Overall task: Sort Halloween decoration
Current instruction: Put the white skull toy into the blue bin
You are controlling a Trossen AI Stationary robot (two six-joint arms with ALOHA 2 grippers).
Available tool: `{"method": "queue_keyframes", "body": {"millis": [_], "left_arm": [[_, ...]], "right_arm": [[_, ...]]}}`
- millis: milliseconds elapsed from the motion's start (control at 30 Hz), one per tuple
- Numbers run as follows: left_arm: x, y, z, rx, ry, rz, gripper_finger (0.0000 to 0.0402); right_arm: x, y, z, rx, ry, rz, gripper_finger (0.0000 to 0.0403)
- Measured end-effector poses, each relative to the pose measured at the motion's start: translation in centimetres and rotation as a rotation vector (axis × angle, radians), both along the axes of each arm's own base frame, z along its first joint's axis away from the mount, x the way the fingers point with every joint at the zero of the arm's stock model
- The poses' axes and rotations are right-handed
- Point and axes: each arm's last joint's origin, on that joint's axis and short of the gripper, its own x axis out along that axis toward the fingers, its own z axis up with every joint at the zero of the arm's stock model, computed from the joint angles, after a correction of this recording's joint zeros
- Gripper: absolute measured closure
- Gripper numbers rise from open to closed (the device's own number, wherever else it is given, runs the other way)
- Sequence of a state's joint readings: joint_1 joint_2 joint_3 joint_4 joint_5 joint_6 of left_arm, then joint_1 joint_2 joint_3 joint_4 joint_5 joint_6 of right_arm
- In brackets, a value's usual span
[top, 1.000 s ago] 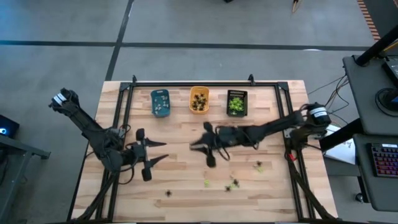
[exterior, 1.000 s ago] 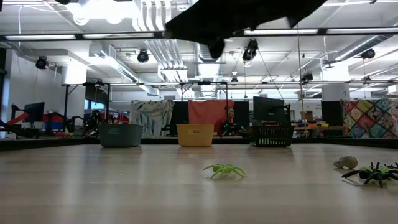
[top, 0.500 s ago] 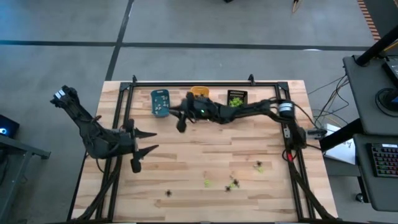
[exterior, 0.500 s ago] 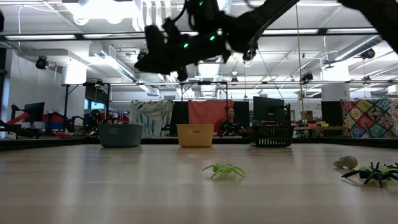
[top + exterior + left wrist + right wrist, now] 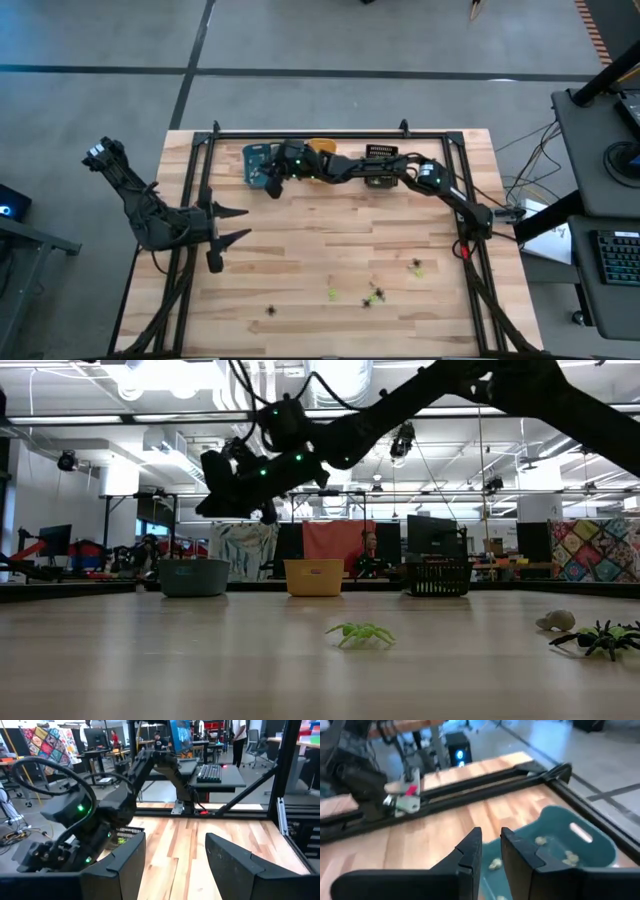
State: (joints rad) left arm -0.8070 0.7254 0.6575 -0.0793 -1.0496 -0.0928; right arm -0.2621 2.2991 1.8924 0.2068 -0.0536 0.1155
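My right gripper (image 5: 268, 182) reaches across the far side of the table and hangs over the blue tray (image 5: 257, 163). Its fingers (image 5: 470, 851) are nearly together, and a small pale decoration figure (image 5: 493, 865) shows in the narrow gap. More pale figures lie inside the tray (image 5: 570, 855). Loose Halloween decoration figures lie on the near part of the table: a yellow-green one (image 5: 333, 294), a cluster (image 5: 375, 296), another (image 5: 416, 266) and a black one (image 5: 271, 310). My left gripper (image 5: 228, 225) waits open near the left edge, holding nothing. My right gripper holds nothing between its two fingers, which slant a little downward from the table's right toward the blue tray. The small pale figure seen in the gap lies inside the tray.
The orange tray (image 5: 322, 148) and the black tray (image 5: 382, 160) stand beside the blue one along the far edge, partly under my right arm. A black frame rail (image 5: 330, 133) runs behind them. In the low view a green spider (image 5: 360, 633) and a black spider (image 5: 600, 638) lie close by.
My right gripper has swept from above the table's middle toward the far left and now hangs over the blue tray, with its finger gap unchanged. My left gripper has drawn back a little toward the left edge and stays open.
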Motion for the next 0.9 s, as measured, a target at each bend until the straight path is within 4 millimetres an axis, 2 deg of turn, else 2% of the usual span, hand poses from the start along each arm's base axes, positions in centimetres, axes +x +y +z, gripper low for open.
{"method": "queue_keyframes", "body": {"millis": [167,300,467,667,900], "left_arm": [[-0.1,0.1,-1.0,-0.027,0.055,0.012,0.0212],[-0.4,0.5,-2.6,-0.133,0.123,0.066,0.0212],[-0.8,1.0,-4.5,-0.286,0.186,0.168,0.0212],[-0.6,1.8,-5.7,-0.392,0.24,0.27,0.0212],[0.7,4.2,-6.6,-0.5,0.435,0.391,0.0226]], "right_arm": [[0.2,0.6,0.9,-0.005,0.126,0.029,0.0356],[-0.7,1.4,2.5,0.002,0.24,0.05,0.0369],[-2.9,2.5,5.2,0.03,0.373,0.064,0.0376],[-5.5,4.5,8.0,0.049,0.497,0.096,0.0376],[-7.9,7.7,10.6,0.052,0.593,0.158,0.0376]]}}
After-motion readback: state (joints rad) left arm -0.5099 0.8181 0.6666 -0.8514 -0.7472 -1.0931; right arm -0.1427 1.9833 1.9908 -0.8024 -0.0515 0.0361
